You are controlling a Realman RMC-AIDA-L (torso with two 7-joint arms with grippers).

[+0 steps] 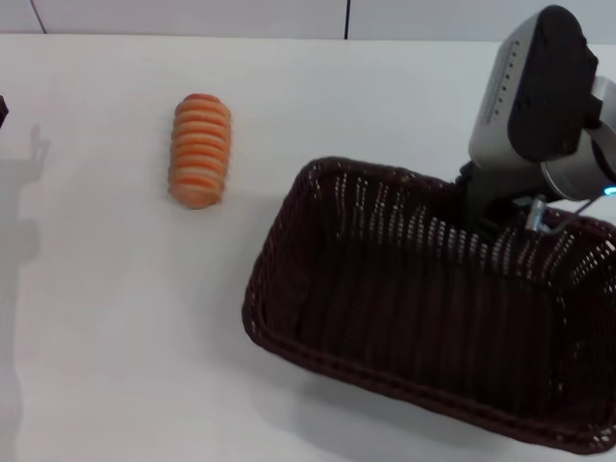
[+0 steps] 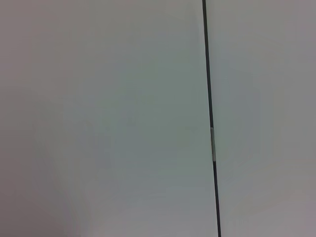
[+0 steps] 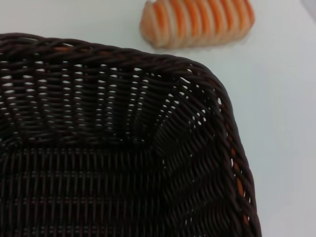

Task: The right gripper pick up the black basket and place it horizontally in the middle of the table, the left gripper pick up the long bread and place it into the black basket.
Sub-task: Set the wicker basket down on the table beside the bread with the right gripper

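Observation:
The black basket [image 1: 414,308] sits at the right of the white table [image 1: 115,318], its long side slanting across the view, and casts a shadow under its near left edge. My right gripper [image 1: 486,214] comes down on the basket's far rim and grips it; its fingertips are hidden by the wicker. The right wrist view shows the basket's inner corner [image 3: 148,133] with the long bread [image 3: 197,22] beyond it. The long bread [image 1: 199,149] lies on the table to the left of the basket, apart from it. Only a dark sliver of my left gripper [image 1: 3,111] shows at the left edge.
The left wrist view shows only a plain pale surface with a thin dark seam [image 2: 211,128]. The table's back edge meets a pale wall [image 1: 192,14]. Bare tabletop lies between the bread and the near edge.

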